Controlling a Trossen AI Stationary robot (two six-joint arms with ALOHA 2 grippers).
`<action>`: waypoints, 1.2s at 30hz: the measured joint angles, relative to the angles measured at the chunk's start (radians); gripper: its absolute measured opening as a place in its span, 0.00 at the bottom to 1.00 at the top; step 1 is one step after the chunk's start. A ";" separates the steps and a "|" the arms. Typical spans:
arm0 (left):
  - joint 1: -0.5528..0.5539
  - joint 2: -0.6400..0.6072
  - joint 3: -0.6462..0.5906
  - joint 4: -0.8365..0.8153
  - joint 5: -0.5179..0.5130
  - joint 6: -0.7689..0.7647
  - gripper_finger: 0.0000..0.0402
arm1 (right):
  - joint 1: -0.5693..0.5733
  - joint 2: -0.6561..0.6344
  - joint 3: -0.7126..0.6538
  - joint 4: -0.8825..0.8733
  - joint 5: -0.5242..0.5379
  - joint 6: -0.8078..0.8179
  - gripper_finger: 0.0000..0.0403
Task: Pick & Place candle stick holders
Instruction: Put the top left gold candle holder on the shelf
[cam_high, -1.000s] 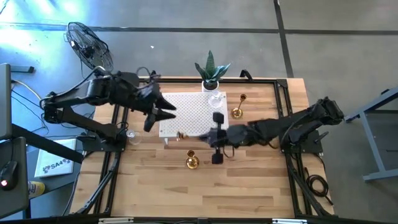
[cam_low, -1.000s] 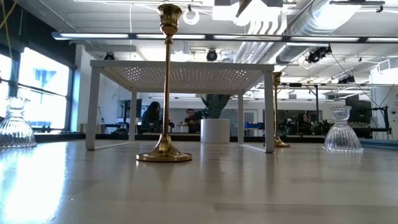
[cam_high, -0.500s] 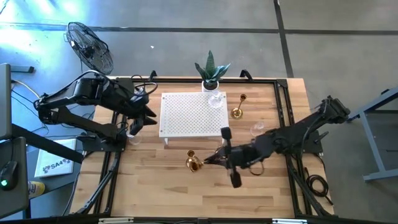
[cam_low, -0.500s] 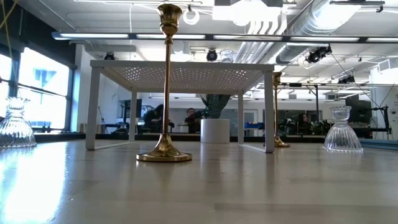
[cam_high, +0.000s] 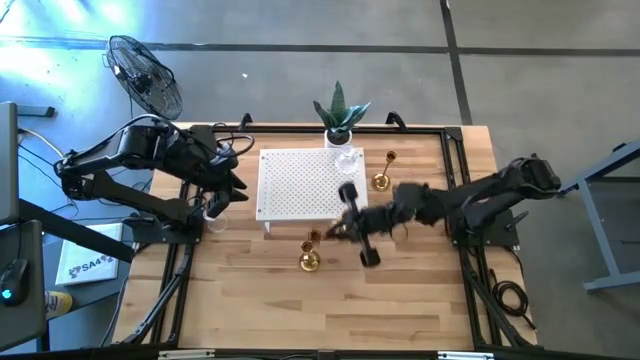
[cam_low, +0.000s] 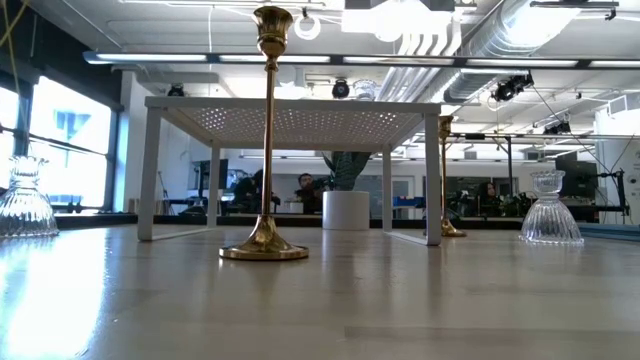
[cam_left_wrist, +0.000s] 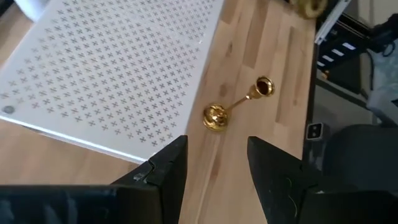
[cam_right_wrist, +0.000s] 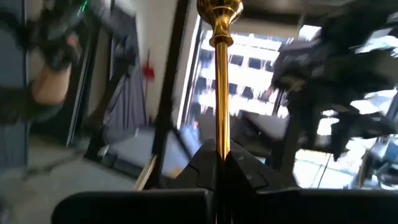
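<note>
My right gripper (cam_high: 328, 234) is shut on a gold candle stick holder (cam_right_wrist: 219, 74) just off the near edge of the white perforated rack (cam_high: 290, 190); from above the holder is a small gold spot (cam_high: 313, 238). A second gold holder (cam_low: 266, 140) stands on its round base on the table in front of the rack. A third (cam_high: 380, 180) stands right of the rack. One clear glass holder (cam_high: 347, 160) sits on the rack, and two others (cam_low: 22, 198) (cam_low: 549, 210) stand on the table. My left gripper (cam_left_wrist: 214, 162) is open and empty, left of the rack. My right gripper pinches the gold holder's slim stem (cam_right_wrist: 220, 140) between its two fingers, well below the cup (cam_right_wrist: 219, 7). The fingers come roughly level from the table's right and lie across the stem. The holder stands upright in the hold. The fingers hide its base.
A green plant in a white pot (cam_high: 338, 115) stands behind the rack's far edge. A fan (cam_high: 145, 75) sits off the table's far left. People sit in the room beyond the table. Bare wood lies along the near edge.
My left gripper has drawn back from over the rack's left edge toward the table's left edge and tipped downward. My right gripper, shut on the holder, swung toward the near edge, then back toward the rack, tipping up from slanting down to about level, so the holder now stands upright.
</note>
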 joint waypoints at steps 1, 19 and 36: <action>0.000 0.000 0.000 0.002 -0.014 0.003 0.41 | -0.035 -0.001 -0.027 0.061 -0.042 0.020 0.01; 0.000 -0.003 0.000 0.003 -0.141 0.073 0.41 | -0.261 0.194 -0.064 0.419 -0.216 0.185 0.01; 0.000 -0.004 -0.046 -0.015 -0.156 0.074 0.41 | -0.331 0.351 0.014 0.417 -0.129 0.215 0.01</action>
